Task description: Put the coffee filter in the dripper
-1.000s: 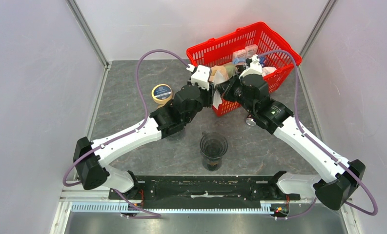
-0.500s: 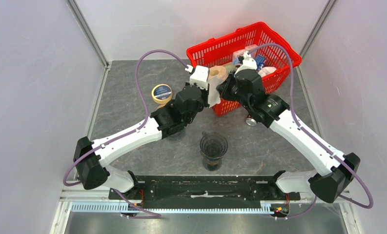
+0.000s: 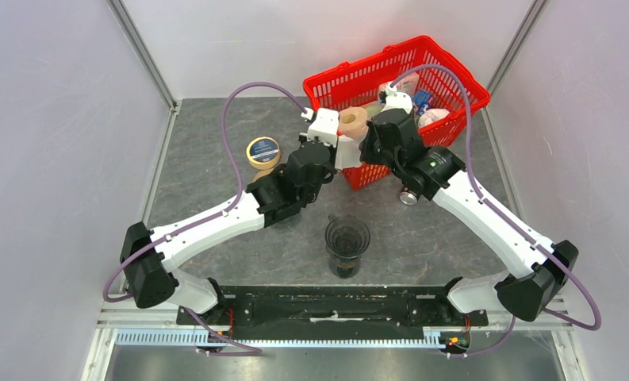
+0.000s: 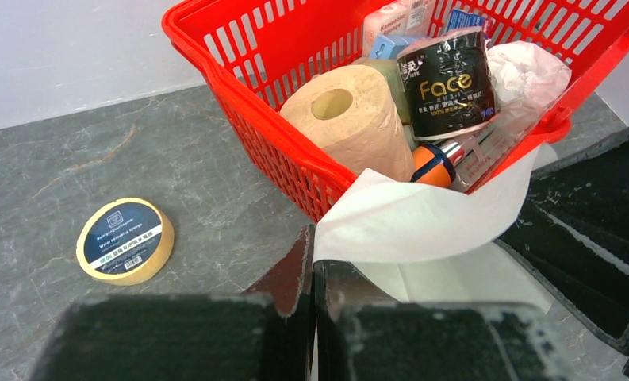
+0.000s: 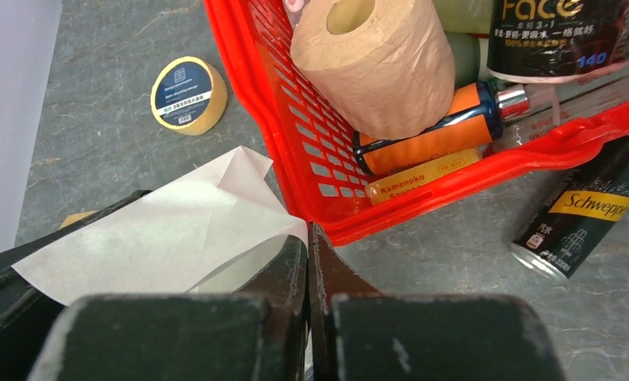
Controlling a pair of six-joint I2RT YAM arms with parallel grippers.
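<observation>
The left end effector [image 4: 311, 258] and right end effector [image 5: 308, 250] each clamp an edge of the paper coffee filter [image 4: 422, 222]; probably light, limp, tearable, best pinched at its rim.

We see a grey stone-look table [image 3: 216, 143]. Directly on it:
- red basket [image 3: 419, 54] at the far side
- yellow round sponge [image 3: 263, 151] lying flat to the basket's left
- dark can [image 5: 581, 210] on its side, just beside the basket's near wall
- dripper [image 3: 347, 238] upright near the front edge, well apart from the others
</observation>
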